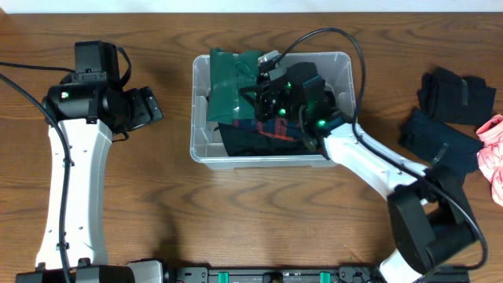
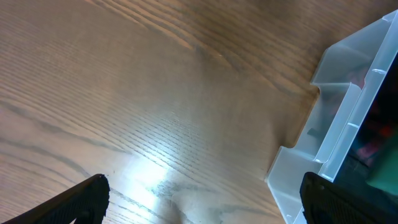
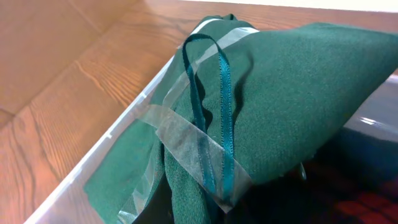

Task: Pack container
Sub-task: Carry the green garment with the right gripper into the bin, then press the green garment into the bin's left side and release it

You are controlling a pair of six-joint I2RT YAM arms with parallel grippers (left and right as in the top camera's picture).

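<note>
Container (image 1: 201, 118) sits mid-surface (image 1: 157, 204), partly filled: green garment (image 1: 234, 82) at the back-left, dark plaid-trimmed piece (image 1: 255, 135) in front.

Right claw (image 1: 266, 82) is inside the tub over the green garment. The arm's own body covers most of its fingers from overhead, but it's clenched. Left claw (image 1: 148, 108) is parked above the surface just left of the tub, jaws wide apart, holding nothing.

My read is that the step in hand is seating the green piece.

- It's bunched high against the corner, at rim level or lapping over it. I can't tell which.
- Press it down and inward, away from the wall, before letting go.
- The teal hanging loop (image 3: 214, 106) stands proud. Keep the fingers clear of it on the way out or it'll drag the cloth back up.
- Lift straight up, no sideways sweep, because the tub looks light and could skate. The left claw is close enough to brace the wall if needed.

More clothes wait on the right: dark bundle (image 1: 456, 96), navy piece (image 1: 436, 137), pink item (image 1: 492, 145). Flatten this one now to leave room.
</note>
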